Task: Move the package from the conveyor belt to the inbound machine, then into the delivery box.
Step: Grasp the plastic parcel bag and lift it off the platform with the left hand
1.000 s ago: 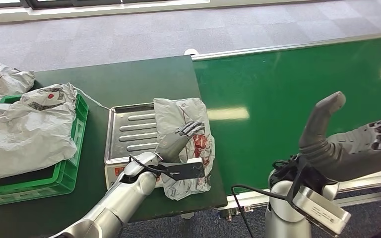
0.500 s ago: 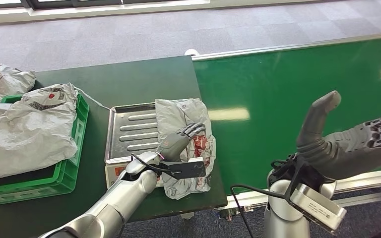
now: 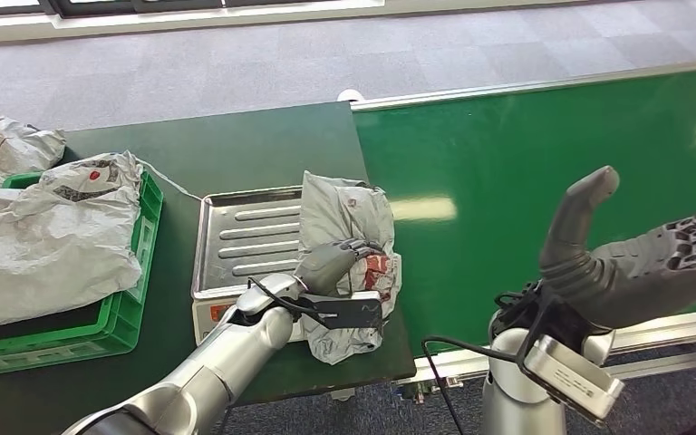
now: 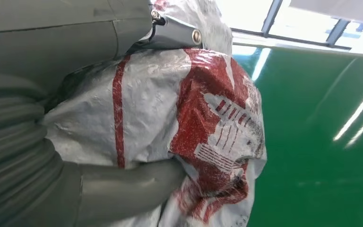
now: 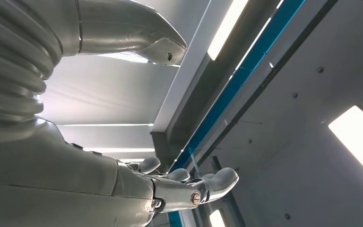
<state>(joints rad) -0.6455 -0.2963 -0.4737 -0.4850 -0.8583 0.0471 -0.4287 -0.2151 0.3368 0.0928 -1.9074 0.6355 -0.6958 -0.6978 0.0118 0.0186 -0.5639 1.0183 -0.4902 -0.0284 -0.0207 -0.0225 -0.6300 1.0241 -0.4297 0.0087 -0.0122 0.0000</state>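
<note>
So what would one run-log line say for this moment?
left hand: grips crumpled grey-and-red plastic package on ribbed metal inbound-machine tray | right hand: open, above green conveyor belt | green delivery box: holds other bags

A dark green table (image 3: 236, 149) stands on grey carpet tiles (image 3: 236, 68). Beyond the table, across the carpet, a pale window sill (image 3: 190, 14) runs along the wall. Overhead, long ceiling lights (image 5: 359, 137) glow beside a blue strip (image 5: 246, 80) on grey panels.
</note>
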